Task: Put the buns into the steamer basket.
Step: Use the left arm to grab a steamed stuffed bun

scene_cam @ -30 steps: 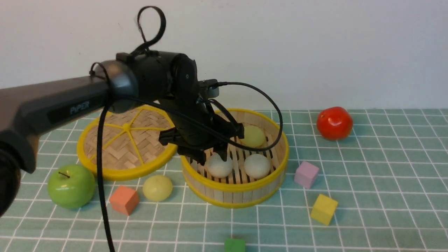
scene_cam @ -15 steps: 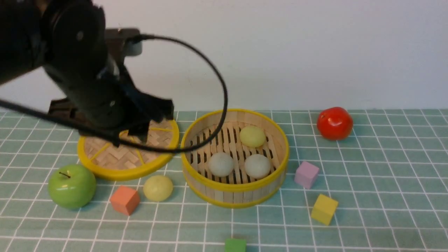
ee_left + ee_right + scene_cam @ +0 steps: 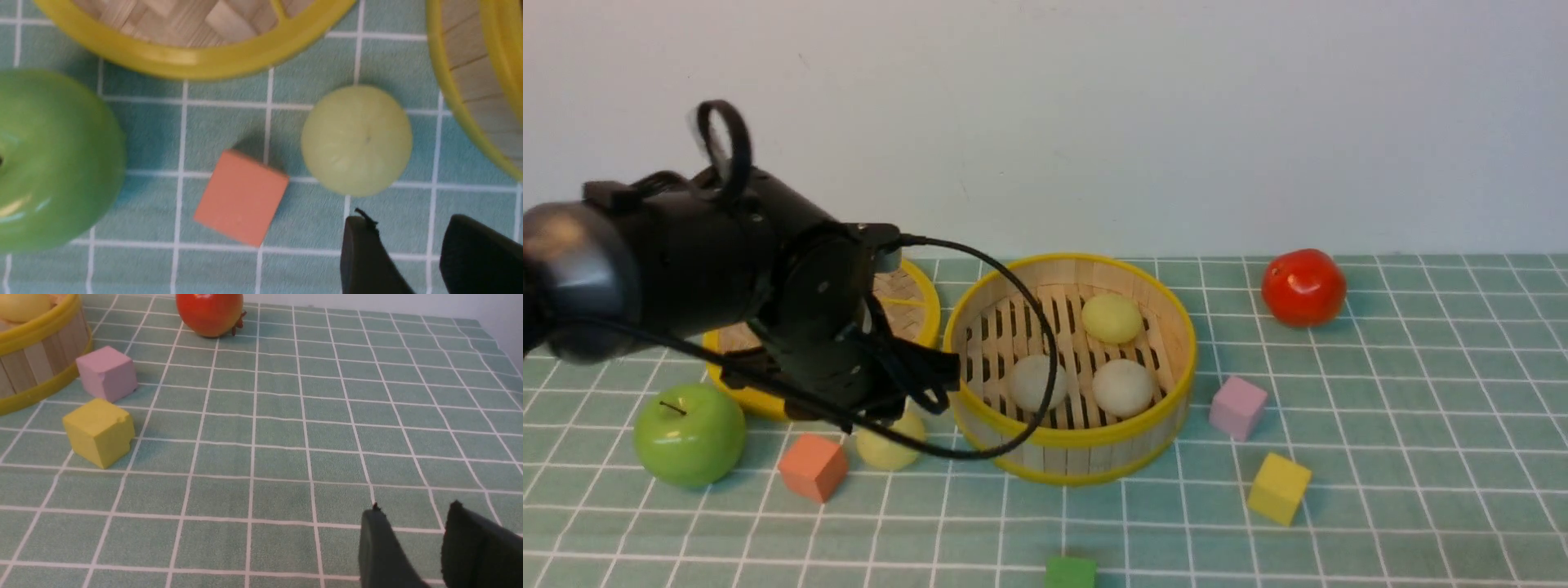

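1. Our left hand (image 3: 408, 228) is released, its fingers apart and holding nothing, low above the tabletop (image 3: 1421, 457).
2. The loose bun (image 3: 356, 140) lies on the tabletop near that hand's fingertips, untouched, between the orange cube (image 3: 241, 198) and the basket (image 3: 1078, 437).
3. We count three buns (image 3: 1123, 387) inside the basket.
4. Our right hand (image 3: 414, 514) hangs released and empty, well apart from the basket.

My left arm (image 3: 711, 269) is a glossy black shell with a rounded grey cap (image 3: 572, 261), a small grey camera box (image 3: 886, 255), a black strap loop (image 3: 723, 139) and a thin black cable (image 3: 1049, 359), while my left gripper (image 3: 406, 222) and right gripper (image 3: 414, 510) have dark wedge-shaped fingers with frayed tips.
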You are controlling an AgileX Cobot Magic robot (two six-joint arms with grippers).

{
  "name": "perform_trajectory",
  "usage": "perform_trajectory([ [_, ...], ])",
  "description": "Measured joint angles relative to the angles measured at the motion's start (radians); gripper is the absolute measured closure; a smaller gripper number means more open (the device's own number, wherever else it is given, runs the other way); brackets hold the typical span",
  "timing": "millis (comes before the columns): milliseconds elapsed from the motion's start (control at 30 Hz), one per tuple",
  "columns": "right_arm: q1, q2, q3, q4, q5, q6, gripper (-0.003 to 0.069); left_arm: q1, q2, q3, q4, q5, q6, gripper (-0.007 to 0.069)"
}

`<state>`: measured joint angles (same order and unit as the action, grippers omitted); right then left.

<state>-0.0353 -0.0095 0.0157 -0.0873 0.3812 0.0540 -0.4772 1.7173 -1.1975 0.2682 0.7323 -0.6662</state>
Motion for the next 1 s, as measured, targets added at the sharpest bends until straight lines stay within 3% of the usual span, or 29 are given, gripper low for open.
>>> perform_trajectory([
  [333,0.000,0.000,0.000,0.000,0.000,0.000,0.0421,0.002,0.186,-0.180,0.078,0.063,0.014,0.0359],
  [667,0.000,0.000,0.000,0.000,0.000,0.000,0.0421,0.067,0.222,-0.186,-0.076,0.075,0.109,0.0358],
  [1000,0.000,0.000,0.000,0.000,0.000,0.000,0.0421,0.073,0.257,-0.188,-0.102,0.054,0.130,0.0363],
])
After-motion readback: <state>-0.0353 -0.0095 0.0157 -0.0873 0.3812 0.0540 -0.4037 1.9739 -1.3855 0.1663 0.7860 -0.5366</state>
